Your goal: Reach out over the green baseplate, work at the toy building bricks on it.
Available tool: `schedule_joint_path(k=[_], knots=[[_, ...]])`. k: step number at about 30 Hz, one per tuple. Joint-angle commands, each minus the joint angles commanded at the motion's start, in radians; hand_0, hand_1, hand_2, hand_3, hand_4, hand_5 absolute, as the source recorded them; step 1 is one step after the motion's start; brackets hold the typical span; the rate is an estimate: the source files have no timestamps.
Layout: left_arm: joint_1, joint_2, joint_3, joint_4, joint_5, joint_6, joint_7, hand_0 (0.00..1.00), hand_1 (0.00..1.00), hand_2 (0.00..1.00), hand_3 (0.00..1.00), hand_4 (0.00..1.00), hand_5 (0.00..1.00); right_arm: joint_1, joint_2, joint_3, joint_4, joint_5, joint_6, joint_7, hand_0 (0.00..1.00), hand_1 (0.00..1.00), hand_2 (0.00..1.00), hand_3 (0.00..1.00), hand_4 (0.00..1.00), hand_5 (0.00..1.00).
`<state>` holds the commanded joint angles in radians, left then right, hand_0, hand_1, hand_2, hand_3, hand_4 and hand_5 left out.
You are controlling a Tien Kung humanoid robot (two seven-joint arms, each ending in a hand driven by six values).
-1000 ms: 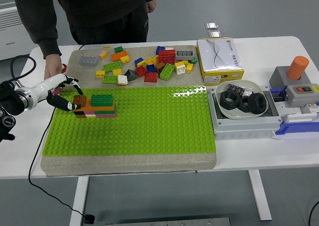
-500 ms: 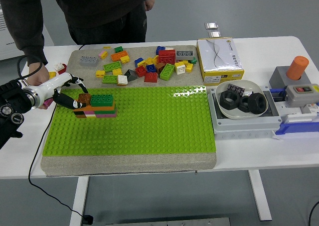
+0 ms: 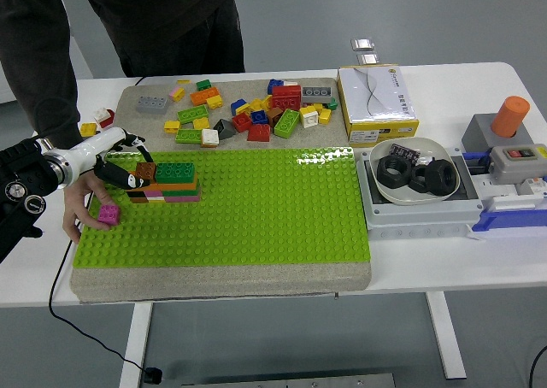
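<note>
The green baseplate (image 3: 256,217) lies in the middle of the table. A small stack of bricks (image 3: 171,185) stands at its far left, with a green brick (image 3: 175,171) on top. My left hand (image 3: 126,167) reaches in from the left, its fingers pinched on a brown brick (image 3: 145,172) that sits against the stack's left top, beside the green brick. A person's hand (image 3: 79,207) rests on the baseplate's left edge, holding a pink brick (image 3: 108,214) down on the studs just below my hand. My right hand is out of view.
Loose bricks (image 3: 256,114) lie on a grey mat beyond the baseplate. A yellow-and-white box (image 3: 376,102) stands at the back right. A white bowl (image 3: 443,193) of black parts and a grey unit with an orange cylinder (image 3: 509,116) stand to the right. The person stands at the far left.
The person's hand came from the table's far left down onto the baseplate with a pink brick. My left hand shifted slightly right, bringing the brown brick against the stack.
</note>
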<state>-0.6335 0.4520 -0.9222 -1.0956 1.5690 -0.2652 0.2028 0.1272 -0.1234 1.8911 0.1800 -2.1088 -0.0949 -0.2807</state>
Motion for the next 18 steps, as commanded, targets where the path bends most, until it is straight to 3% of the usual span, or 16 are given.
schedule_joint_path(k=[6,7,12,13,18], knots=[[0.001,-0.005,0.000,0.007,0.000,0.003,-0.003,0.940,0.953,0.930,0.459,0.793,0.002,0.000,0.000,-0.001,0.000,0.001,0.000,0.000,0.683,0.652,0.618,0.735,0.906,0.998],[0.002,-0.006,0.000,0.008,0.001,0.003,-0.004,0.940,0.953,0.931,0.487,0.651,0.002,0.000,0.000,-0.001,0.000,0.001,0.000,0.000,0.682,0.651,0.617,0.735,0.906,0.998],[0.002,-0.008,-0.001,0.011,0.001,0.007,-0.007,0.940,0.953,0.931,0.487,0.651,0.002,0.000,0.000,-0.003,0.000,0.002,0.000,0.000,0.682,0.651,0.617,0.735,0.906,0.998],[0.002,-0.009,-0.001,0.012,0.001,0.007,-0.007,0.939,0.952,0.932,0.520,0.536,0.002,0.000,0.000,-0.003,0.000,0.002,0.000,0.000,0.681,0.650,0.617,0.735,0.908,0.998],[0.003,-0.012,0.000,0.016,0.000,0.008,-0.010,0.939,0.952,0.932,0.520,0.536,0.002,0.000,0.000,-0.003,0.000,0.002,-0.001,0.000,0.681,0.650,0.617,0.735,0.908,0.998]])
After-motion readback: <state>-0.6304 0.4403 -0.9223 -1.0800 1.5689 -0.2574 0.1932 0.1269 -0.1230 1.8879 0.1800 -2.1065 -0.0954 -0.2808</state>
